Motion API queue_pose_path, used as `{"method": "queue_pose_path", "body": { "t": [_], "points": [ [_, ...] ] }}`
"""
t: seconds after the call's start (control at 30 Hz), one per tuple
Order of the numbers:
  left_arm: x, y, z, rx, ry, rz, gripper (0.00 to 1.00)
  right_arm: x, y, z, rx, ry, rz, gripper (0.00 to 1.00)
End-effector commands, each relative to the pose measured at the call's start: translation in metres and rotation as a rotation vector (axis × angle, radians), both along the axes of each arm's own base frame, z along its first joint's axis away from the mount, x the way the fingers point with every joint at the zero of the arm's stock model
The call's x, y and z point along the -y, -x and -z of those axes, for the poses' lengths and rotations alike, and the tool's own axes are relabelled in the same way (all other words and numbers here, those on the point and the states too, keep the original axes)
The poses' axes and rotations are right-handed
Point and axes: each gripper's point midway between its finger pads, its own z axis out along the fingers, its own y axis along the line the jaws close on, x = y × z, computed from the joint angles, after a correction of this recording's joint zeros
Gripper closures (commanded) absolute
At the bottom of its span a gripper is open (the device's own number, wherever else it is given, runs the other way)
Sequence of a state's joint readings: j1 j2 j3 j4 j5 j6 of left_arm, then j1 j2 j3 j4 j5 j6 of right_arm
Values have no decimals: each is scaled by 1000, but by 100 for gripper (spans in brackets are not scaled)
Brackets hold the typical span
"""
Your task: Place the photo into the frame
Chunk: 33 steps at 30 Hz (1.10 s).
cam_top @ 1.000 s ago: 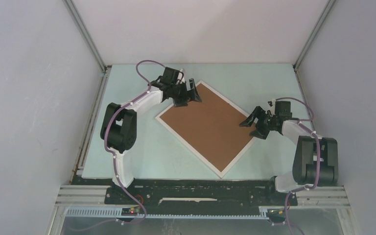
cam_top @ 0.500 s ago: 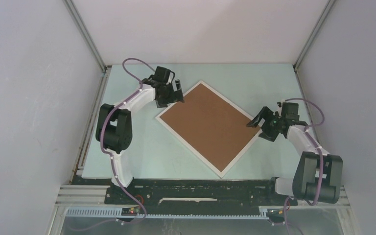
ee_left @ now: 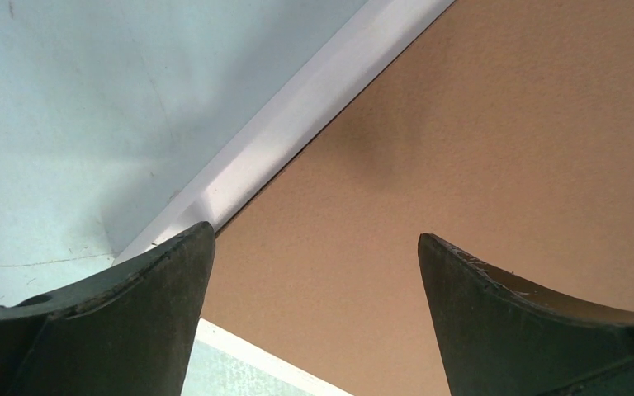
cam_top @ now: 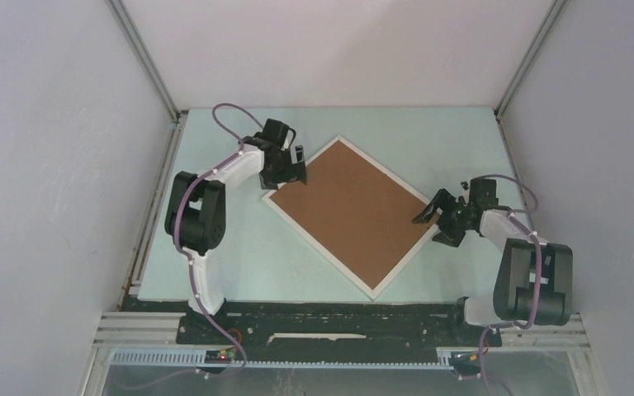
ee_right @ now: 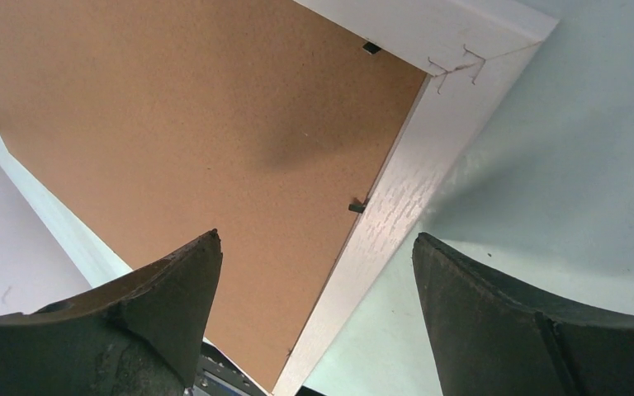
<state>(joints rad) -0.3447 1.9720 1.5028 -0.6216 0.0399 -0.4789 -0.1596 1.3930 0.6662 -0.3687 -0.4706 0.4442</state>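
Observation:
The white frame (cam_top: 320, 246) lies face down on the table, turned like a diamond, with the brown backing board (cam_top: 351, 210) filling it. The photo is hidden. My left gripper (cam_top: 294, 171) hangs open low over the frame's left corner. In the left wrist view its fingertips (ee_left: 314, 231) span the board (ee_left: 479, 148) beside the white rim (ee_left: 297, 124). My right gripper (cam_top: 436, 224) stands open at the right corner. In the right wrist view it (ee_right: 315, 236) straddles the rim (ee_right: 396, 198), one finger over the board (ee_right: 173, 124), the other over the table. Neither holds anything.
The pale green table (cam_top: 239, 247) is enclosed by grey walls on the left, right and back. A small black tab (ee_right: 357, 207) sticks out where board meets rim, and another tab (ee_right: 371, 48) sits near the corner. A metal rail (cam_top: 338, 330) runs along the near edge.
The left gripper has drawn back from over the board to the frame's left corner. The right gripper has shifted right and toward me, to the right corner. Frame and board stayed put.

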Motion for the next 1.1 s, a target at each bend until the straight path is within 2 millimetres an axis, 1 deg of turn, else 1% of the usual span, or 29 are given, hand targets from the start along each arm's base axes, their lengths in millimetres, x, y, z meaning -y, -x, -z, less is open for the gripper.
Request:
{"method": "queue_pose_path", "body": {
  "t": [0.0, 0.2, 0.23, 0.4, 0.47, 0.5, 0.63, 0.73, 0.77, 0.8, 0.83, 0.93, 1.07],
  "points": [
    [3, 3, 5, -23, -9, 49, 1, -5, -9, -2, 42, -22, -29, 7],
    [-6, 0, 6, -24, -62, 33, 1, -7, -9, -2, 46, -27, -36, 7],
    [-6, 0, 4, -20, -64, 32, 1, -7, -9, -2, 45, -27, -36, 7],
    [-23, -8, -13, 54, -161, 11, 1, -7, -10, -2, 47, -27, -37, 7],
    [-29, -7, -14, 43, -194, 7, 1, -7, -10, -2, 46, -30, -40, 8],
    [-27, -6, -13, 35, -188, 15, 0, -8, -9, -1, 46, -31, -41, 8],
    [-9, 6, 0, -23, -92, 55, 1, -9, -9, 0, 44, -34, -45, 8],
    [-6, 12, 9, -42, -89, 55, 1, -9, -10, -1, 46, -34, -47, 8],
    [-1, 17, 12, -57, -63, 69, 1, -9, -10, -1, 46, -34, -47, 8],
    [9, 22, 14, -67, -7, 85, 2, -10, -9, 0, 43, -38, -51, 8],
    [10, 24, 14, -68, 5, 87, 2, -11, -9, 0, 43, -41, -54, 8],
    [20, 24, 4, -45, 67, 100, 2, -12, -9, 1, 42, -42, -58, 8],
    [47, 25, -14, -23, 225, 162, 3, -15, -10, 1, 42, -48, -66, 8]
  ]
}}
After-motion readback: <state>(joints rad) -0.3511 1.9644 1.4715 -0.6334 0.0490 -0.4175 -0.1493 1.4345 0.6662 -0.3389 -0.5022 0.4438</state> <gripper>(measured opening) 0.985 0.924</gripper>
